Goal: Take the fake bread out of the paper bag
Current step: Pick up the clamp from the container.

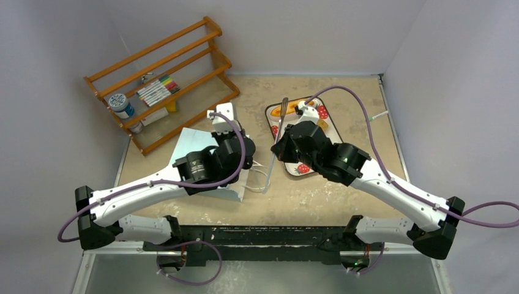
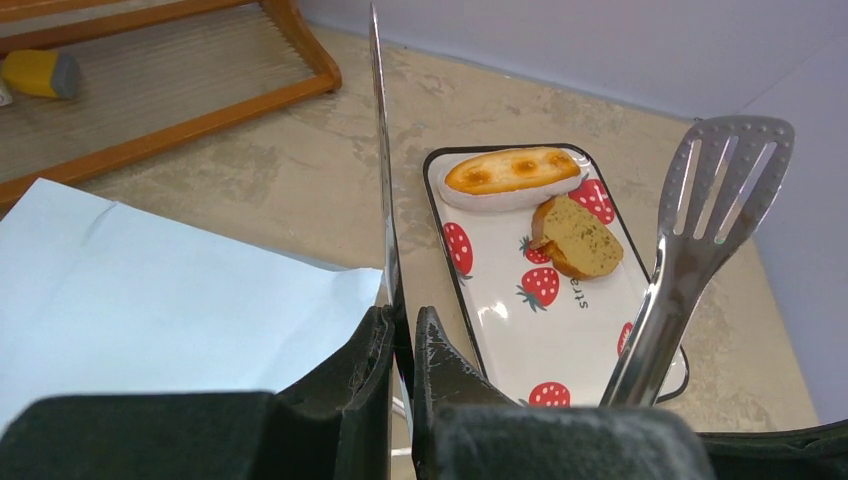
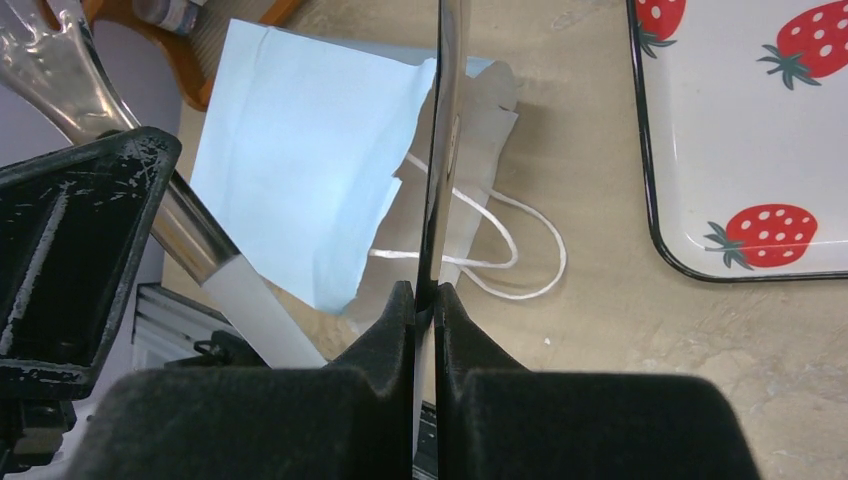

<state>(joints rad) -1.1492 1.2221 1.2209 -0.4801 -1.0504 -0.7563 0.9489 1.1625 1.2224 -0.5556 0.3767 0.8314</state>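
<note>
The paper bag (image 1: 194,142) lay flat beneath the left gripper (image 2: 403,315), its mouth pointing toward the right gripper (image 3: 425,290), each gripper clamped on its own thin utensil (image 2: 725,175), while 2 fake bread (image 2: 512,170) pieces sat on the tray (image 2: 560,330), any others unseen.

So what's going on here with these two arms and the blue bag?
Two robot arms are emptying toy bread from a pale-blue paper bag. The left arm and right arm each have their jaws shut on a separate metal utensil. The bag lies flat on the table; a long loaf and toast already sit on the strawberry tray. Whether anything is left inside can't be seen.
</note>
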